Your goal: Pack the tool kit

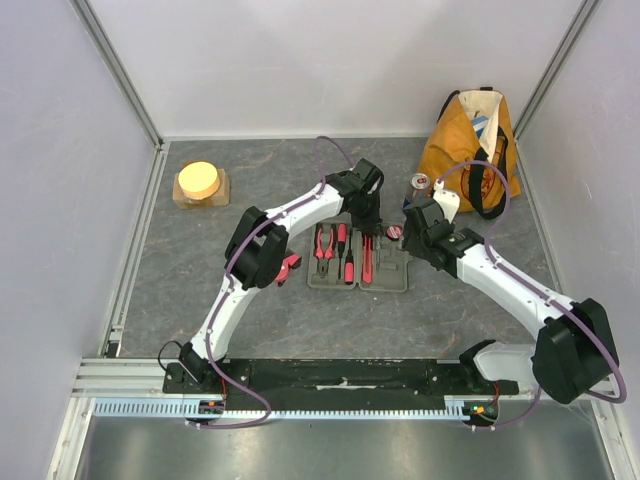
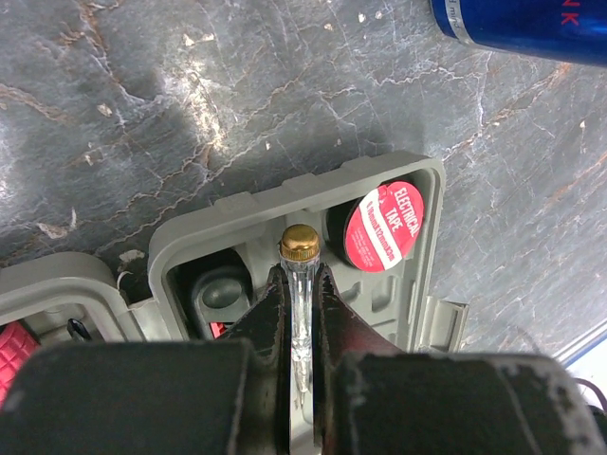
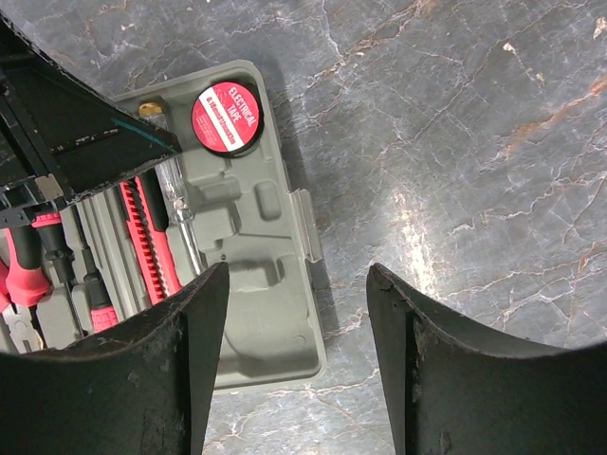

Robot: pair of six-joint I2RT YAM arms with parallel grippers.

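Nearest the overhead camera, two white-shelled arms with black joints rise from a black plate (image 1: 340,372) bolted along the near edge of the grey, marble-veined table (image 1: 250,330). They meet over the tool kit case (image 1: 392,275), a flat grey moulded-plastic tray lying open at mid-table. In its recesses lie red-handled pliers (image 1: 323,245), a red-and-black screwdriver (image 1: 343,250) and a slim red cutter (image 1: 367,258), with a round red tape roll (image 1: 394,232) at the case's far right corner. The left gripper (image 1: 370,225) points down at the case's far edge, and the right gripper (image 1: 415,228) hangs just beside that far right corner. A limp orange fabric tote bag (image 1: 470,140) stands at the table's far right corner with a small metal drink can (image 1: 420,182) beside it, and a yellow disc on a tan block (image 1: 200,183) lies toward the far left corner. From the left wrist, matt black fingers (image 2: 266,322) are pinched together on a clear-plastic tester screwdriver (image 2: 300,245) with a brass cap. It is held over the tray just beside the glossy tape roll (image 2: 384,226); whether it rests in its slot I cannot tell. The drink can (image 2: 522,24), shiny blue, stands on the table beyond the case. From the right wrist, two broad black fingers (image 3: 180,370) stand wide apart with nothing between them, above the case's right rim (image 3: 308,237) and bare table. The cutter (image 3: 152,246) and the clear tester screwdriver (image 3: 175,199) lie side by side under the left gripper's dark body.
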